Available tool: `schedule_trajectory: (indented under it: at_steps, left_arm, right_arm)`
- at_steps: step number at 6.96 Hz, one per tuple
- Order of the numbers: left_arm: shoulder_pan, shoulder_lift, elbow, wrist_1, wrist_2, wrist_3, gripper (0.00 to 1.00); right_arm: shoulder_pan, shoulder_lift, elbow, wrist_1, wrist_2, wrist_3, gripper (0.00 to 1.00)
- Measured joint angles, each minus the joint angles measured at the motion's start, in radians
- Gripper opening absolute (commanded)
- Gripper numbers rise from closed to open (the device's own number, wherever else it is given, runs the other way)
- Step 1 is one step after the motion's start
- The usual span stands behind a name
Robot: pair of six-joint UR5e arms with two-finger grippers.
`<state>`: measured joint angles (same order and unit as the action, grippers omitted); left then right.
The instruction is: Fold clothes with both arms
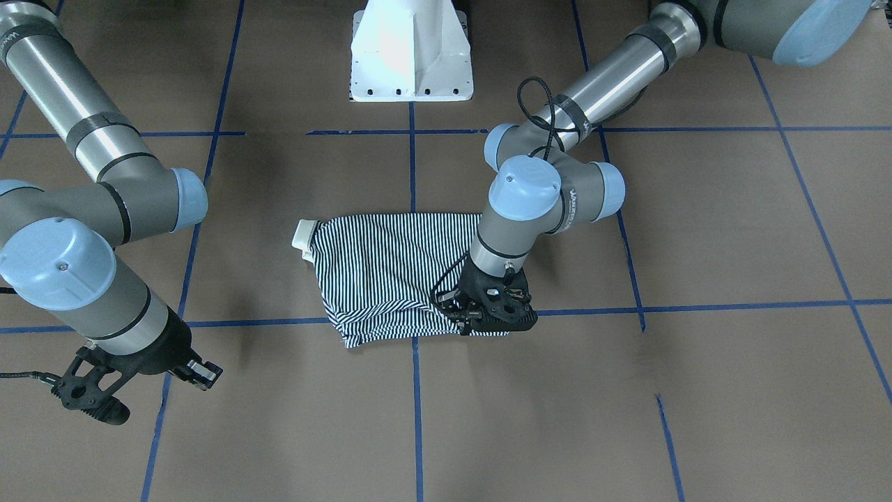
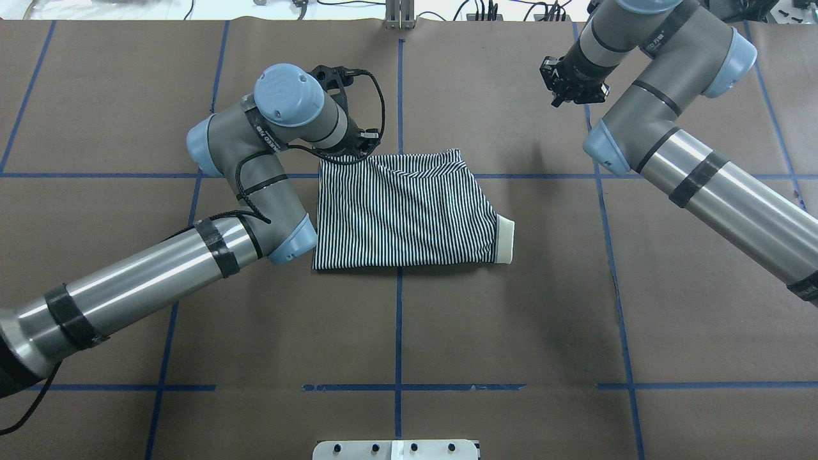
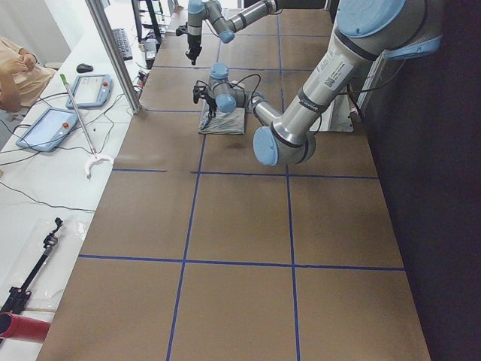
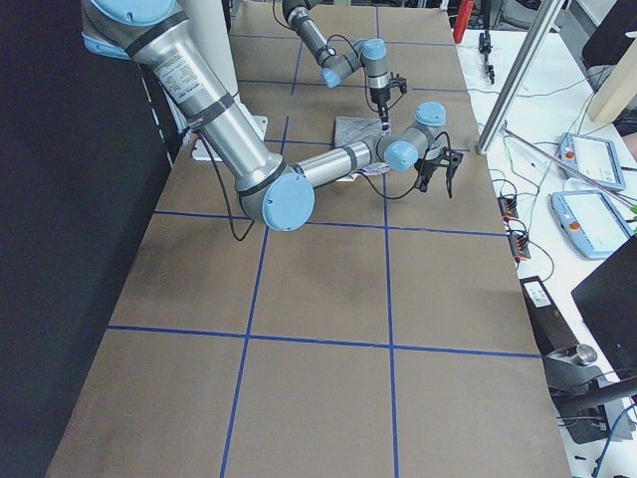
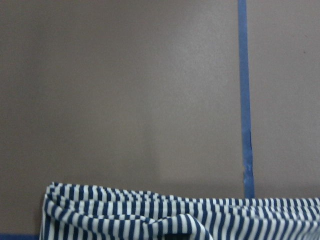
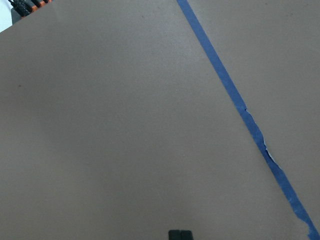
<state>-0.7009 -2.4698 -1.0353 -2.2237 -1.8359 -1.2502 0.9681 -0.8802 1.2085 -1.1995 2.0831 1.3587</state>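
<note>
— Near the middle of the tabletop [image 2: 511, 332], what lies there?

— One polo shirt [image 2: 402, 214], navy-and-white striped, folded into a rough rectangle. It sits a little toward the edge across from the white pedestal base [image 1: 411, 63]. Its cream collar [image 2: 505, 239] sticks out toward the tabletop's right end.

— And the left arm [image 2: 128, 281]?

— It reaches down to the shirt's far left corner. Its wrist view shows the left jaws closed, with striped cloth bunched around their tips, so they grip the shirt there.

— Where is the right arm [image 2: 722, 191]?

— Its right jaws hang above bare brown surface close to that far edge, right of the shirt and well apart from it. They are pressed together on nothing, and a blue tape line [image 6: 235, 100] runs beneath.
</note>
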Motion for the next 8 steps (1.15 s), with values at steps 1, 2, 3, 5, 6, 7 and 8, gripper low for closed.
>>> schedule_trajectory:
  at_steps: [1, 2, 3, 5, 6, 7, 8]
  left_arm:
    - [-0.035, -0.046, 0.099, -0.061, 0.011, 0.021, 0.00]
    - [-0.078, -0.071, 0.146, -0.089, 0.014, 0.055, 0.00]
    - [-0.121, -0.075, 0.160, -0.099, -0.005, 0.085, 0.00]
    - [-0.205, 0.019, 0.071, -0.100, -0.114, 0.156, 0.00]
    - [-0.257, 0.109, -0.011, -0.097, -0.174, 0.219, 0.00]
    - [-0.314, 0.201, -0.092, -0.091, -0.215, 0.284, 0.00]
    - [-0.388, 0.290, -0.180, -0.059, -0.242, 0.378, 0.00]
  right_arm:
    - [0.000, 0.000, 0.004, -0.001, 0.002, 0.002, 0.00]
    - [0.002, -0.001, 0.011, -0.003, 0.013, 0.002, 0.00]
    - [0.016, -0.005, 0.017, -0.005, 0.038, -0.003, 0.00]
    - [0.088, -0.042, 0.033, -0.006, 0.103, -0.079, 0.00]
    - [0.137, -0.087, 0.055, -0.008, 0.125, -0.172, 0.00]
    - [0.191, -0.145, 0.084, -0.009, 0.139, -0.291, 0.00]
    - [0.259, -0.211, 0.113, -0.011, 0.152, -0.424, 0.00]
